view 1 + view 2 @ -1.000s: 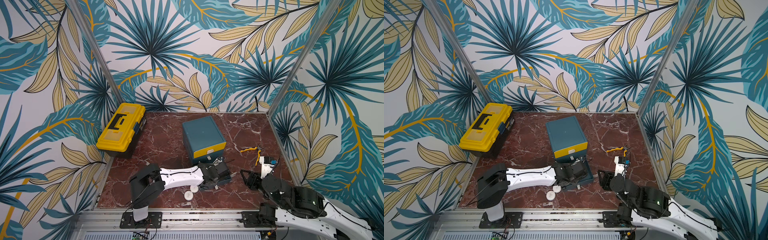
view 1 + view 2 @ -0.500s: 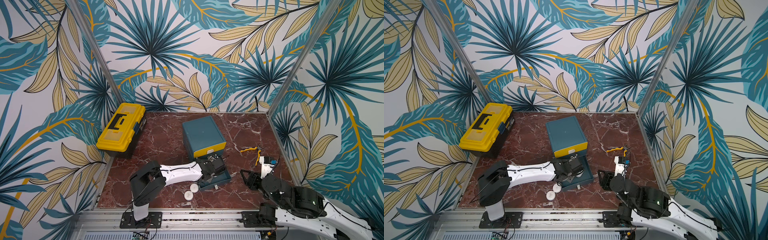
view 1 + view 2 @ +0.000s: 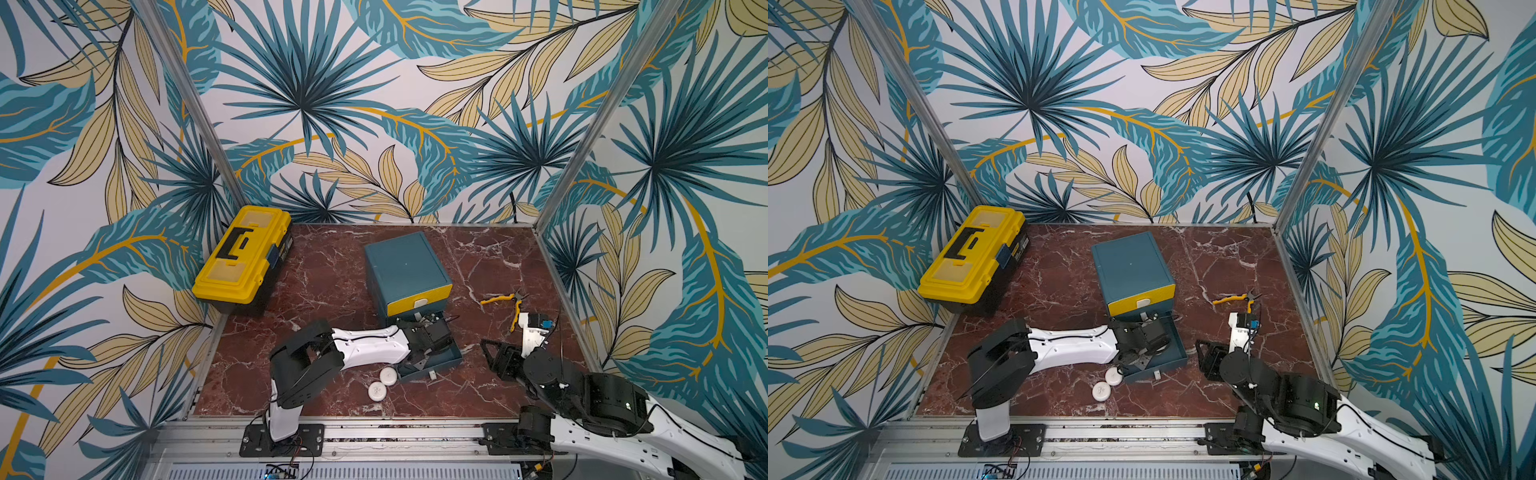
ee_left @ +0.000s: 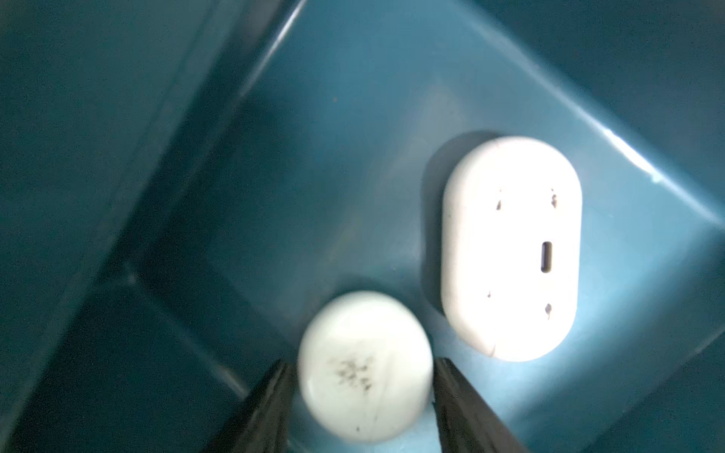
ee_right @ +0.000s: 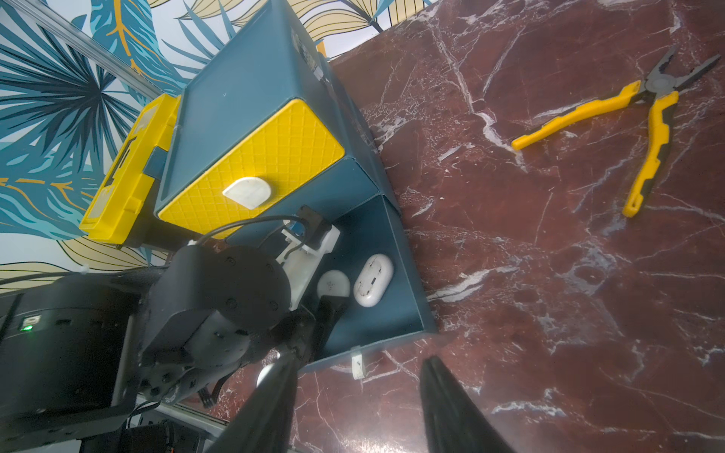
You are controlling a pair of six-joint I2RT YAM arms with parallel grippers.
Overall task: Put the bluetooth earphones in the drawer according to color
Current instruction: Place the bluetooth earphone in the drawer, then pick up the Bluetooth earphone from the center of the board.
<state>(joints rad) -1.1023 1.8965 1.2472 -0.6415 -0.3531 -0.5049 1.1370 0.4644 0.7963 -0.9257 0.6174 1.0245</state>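
The teal drawer cabinet (image 3: 405, 266) (image 3: 1129, 266) with a yellow top front stands mid-table, its bottom drawer (image 3: 442, 360) (image 5: 396, 243) pulled out. My left gripper (image 4: 361, 364) reaches down into that drawer and is open. A round-looking white earphone case (image 4: 365, 364) (image 5: 333, 285) sits blurred between its fingers with a thin gap on each side. A second white case (image 4: 510, 247) (image 5: 373, 280) lies beside it, port side up. Two more white cases (image 3: 389, 375) (image 3: 377, 390) lie on the marble by the drawer's front corner. My right gripper (image 5: 359, 362) (image 3: 492, 353) hovers open and empty to the right of the drawer.
A yellow-and-black toolbox (image 3: 243, 257) sits at the back left by the wall. Yellow-handled pliers (image 3: 509, 303) (image 5: 647, 117) lie on the marble at the right. Patterned walls enclose the table on three sides.
The left wrist has moved down a little into the open drawer and its jaws have widened off the white case. The right arm has not moved.
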